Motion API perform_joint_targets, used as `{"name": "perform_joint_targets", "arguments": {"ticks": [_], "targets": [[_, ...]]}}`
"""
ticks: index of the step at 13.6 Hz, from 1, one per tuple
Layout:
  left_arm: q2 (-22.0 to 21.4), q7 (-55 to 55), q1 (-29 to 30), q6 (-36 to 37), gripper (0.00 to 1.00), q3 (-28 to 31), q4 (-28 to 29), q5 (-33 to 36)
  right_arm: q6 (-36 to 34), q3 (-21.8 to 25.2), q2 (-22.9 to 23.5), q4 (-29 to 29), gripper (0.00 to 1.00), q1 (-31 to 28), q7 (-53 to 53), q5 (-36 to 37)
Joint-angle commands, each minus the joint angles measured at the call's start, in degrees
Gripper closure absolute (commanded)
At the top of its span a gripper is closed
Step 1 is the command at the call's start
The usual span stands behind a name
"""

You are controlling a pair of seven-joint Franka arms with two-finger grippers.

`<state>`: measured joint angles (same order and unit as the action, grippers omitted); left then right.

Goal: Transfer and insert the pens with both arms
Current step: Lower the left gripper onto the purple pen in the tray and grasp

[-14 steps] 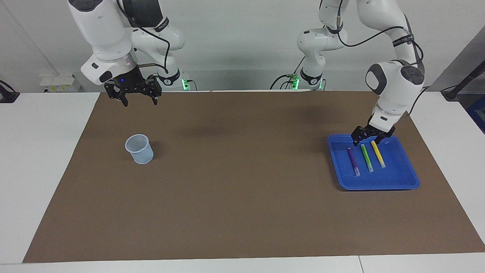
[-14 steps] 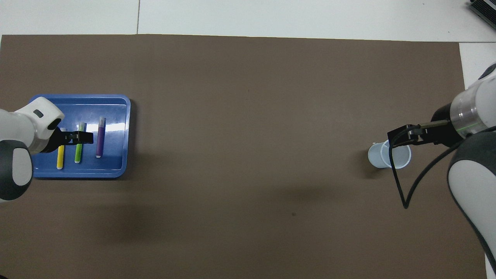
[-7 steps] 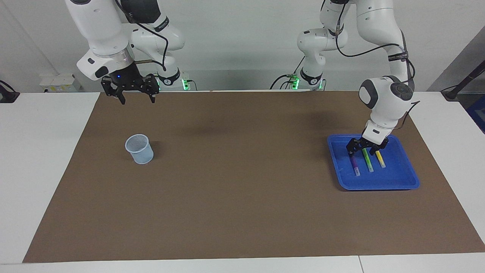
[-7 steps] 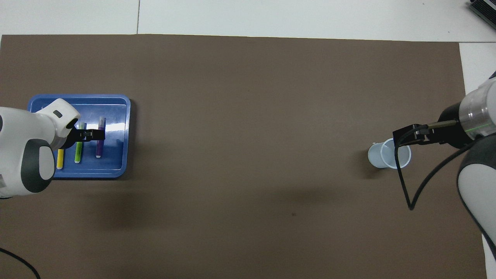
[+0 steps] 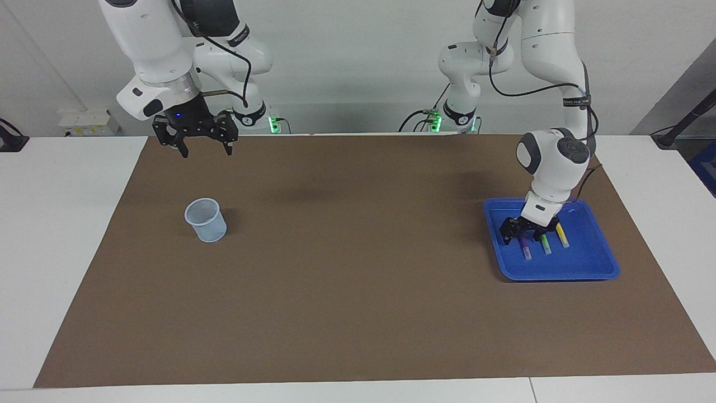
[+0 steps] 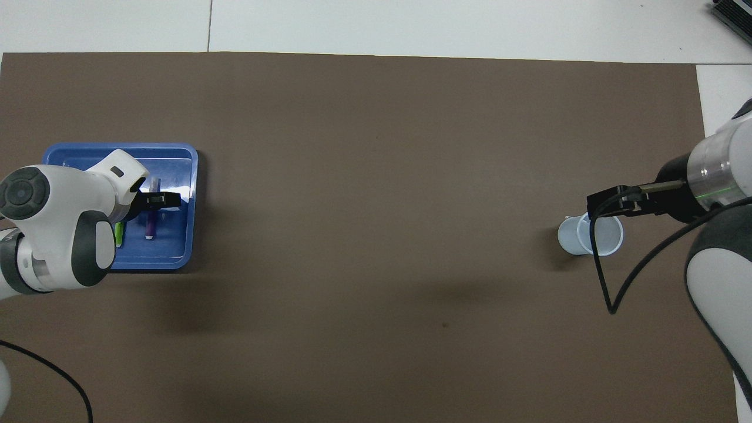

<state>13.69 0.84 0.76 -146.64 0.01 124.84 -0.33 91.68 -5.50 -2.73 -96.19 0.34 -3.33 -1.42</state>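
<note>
Three pens lie side by side in a blue tray (image 5: 584,263) at the left arm's end of the table: purple (image 5: 525,251), green (image 5: 546,246) and yellow (image 5: 563,239). My left gripper (image 5: 520,239) is open and low in the tray, its fingers standing on either side of the purple pen's upper part. In the overhead view the left gripper (image 6: 158,201) covers the purple pen (image 6: 150,226); the green pen (image 6: 119,235) shows partly, and the yellow pen is hidden under the arm. My right gripper (image 5: 206,151) is open and empty, up in the air over the mat.
A pale translucent cup (image 5: 206,220) stands upright on the brown mat (image 5: 358,268) at the right arm's end; it also shows in the overhead view (image 6: 590,235), partly under the right gripper (image 6: 608,200). White table borders the mat.
My left gripper has dropped into the tray and shifted from over the green and yellow pens to around the purple pen. The right gripper has barely shifted.
</note>
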Motion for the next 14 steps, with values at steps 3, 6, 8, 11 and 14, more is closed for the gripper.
{"name": "perform_joint_targets", "arguments": {"ticks": [3,6,8,11,14], "targets": [[-0.2,0.0,-0.1,-0.9,0.24,0.3,0.3,-0.7,1.7,0.1,-2.2,-3.0,0.00,-1.4,-0.4,-2.4],[-0.2,0.0,-0.3,-1.0,0.73,0.4,0.3,-0.7,1.0,-0.1,-2.5,-3.2,0.00,-1.2,0.0,-2.5],[-0.2,0.3,-0.5,-1.1,0.98,0.4,0.3,-0.7,1.2,0.0,-2.7,-4.0,0.00,-2.2,0.0,-5.5],[-0.2,0.7,-0.6,-1.0,1.00,0.4,0.4,-0.7,1.9,0.0,-3.4,-5.5,0.00,-2.4,0.6,-6.1],[-0.2,3.2,-0.5,0.1,1.00,0.3,0.0,-0.8,2.8,0.0,-3.5,-6.1,0.00,-2.0,0.8,-8.2]]}}
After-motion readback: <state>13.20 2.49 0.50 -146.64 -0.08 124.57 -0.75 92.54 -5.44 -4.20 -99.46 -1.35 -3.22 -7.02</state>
